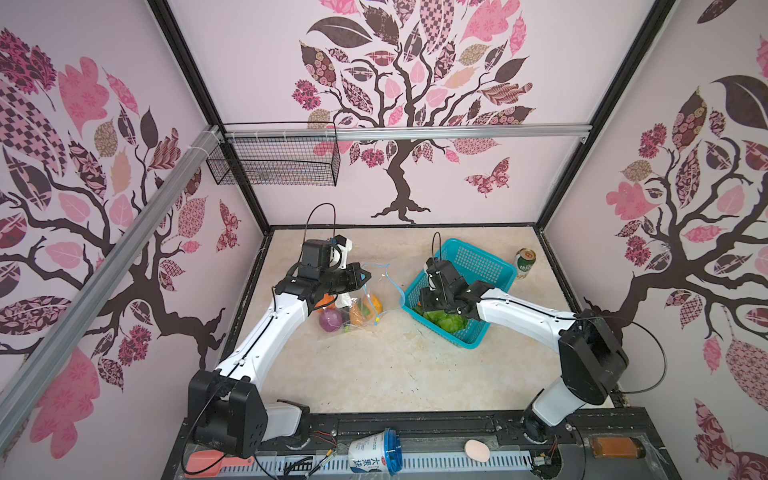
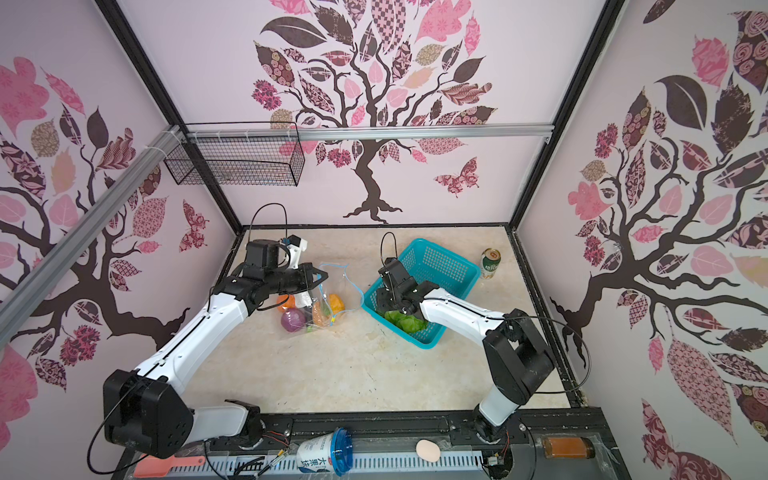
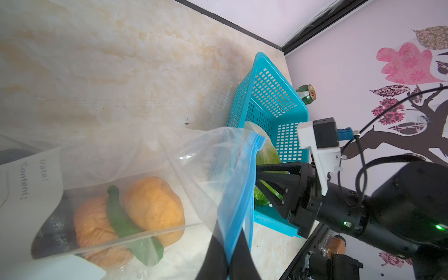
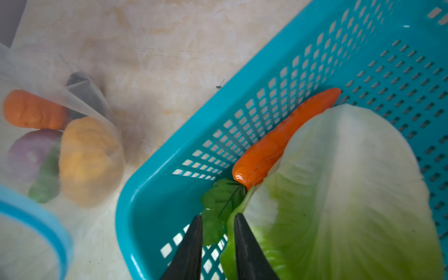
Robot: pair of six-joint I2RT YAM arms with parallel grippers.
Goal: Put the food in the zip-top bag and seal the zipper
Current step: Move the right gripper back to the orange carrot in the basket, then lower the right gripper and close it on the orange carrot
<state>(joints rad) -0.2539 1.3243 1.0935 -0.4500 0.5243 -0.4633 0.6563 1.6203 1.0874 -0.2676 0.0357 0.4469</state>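
The carrot [image 4: 278,143] lies along the basket [image 4: 150,194] wall nearest the bag [image 1: 376,291], on the counter [image 1: 374,365] right of middle, leaf end toward the right gripper [image 4: 218,215], whose narrowly parted jaws straddle the leaves, grip uncertain; the left gripper [image 3: 229,242] is clamped on the zipper [image 3: 242,184].

Bag [image 3: 194,150] clear crinkly plastic; basket [image 4: 145,194] glossy plastic; carrot [image 4: 278,143] shiny.
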